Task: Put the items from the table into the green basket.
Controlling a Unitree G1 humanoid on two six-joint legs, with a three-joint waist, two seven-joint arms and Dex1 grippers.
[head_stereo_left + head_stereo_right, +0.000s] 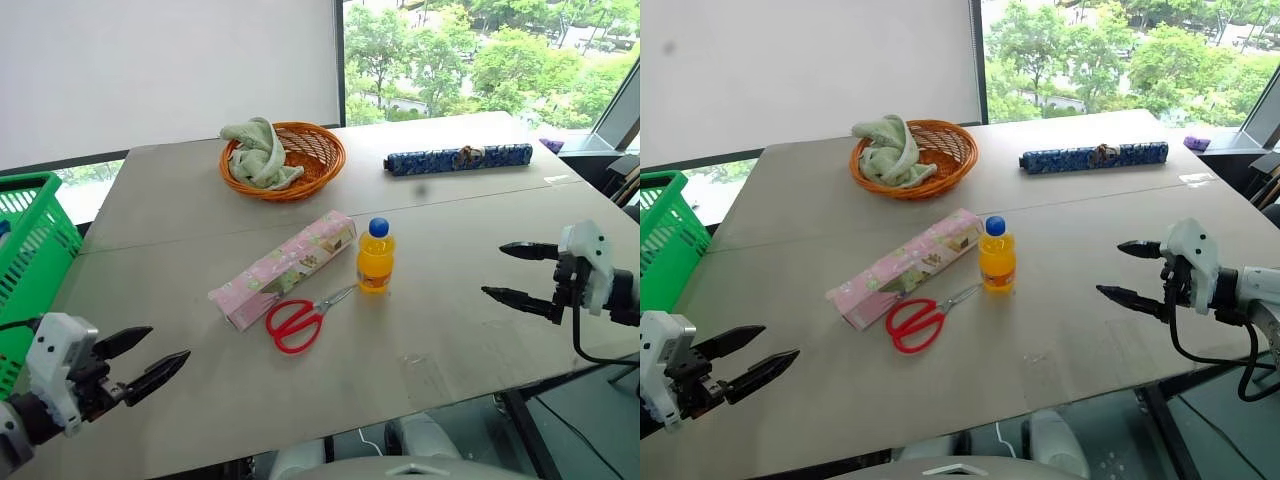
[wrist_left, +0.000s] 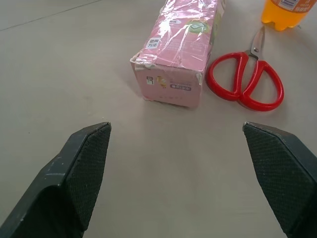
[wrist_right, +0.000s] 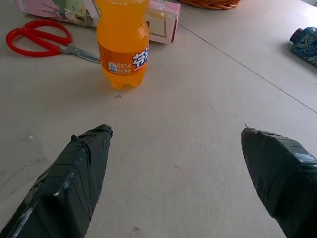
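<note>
Mid-frame on the grey-beige counter (image 1: pixel 470 340) lies my long pink floral box (image 1: pixel 284 268), set diagonally, its near end glossy with wrap and a small label. Touching its side are the red-handled scissors (image 1: pixel 300 318), blades aimed toward the orange drink bottle (image 1: pixel 375 256), which stands upright with a blue cap just beside the box's far end. The green basket (image 1: pixel 30 250) sits at the left edge, cut off by the frame, so its full shape is hidden. My left end effector (image 1: pixel 150 362) hovers lower left, fingers spread and empty; my right end effector (image 1: pixel 517 271) hangs at the right, also spread and empty. Bare counter lies between each and the items.
</note>
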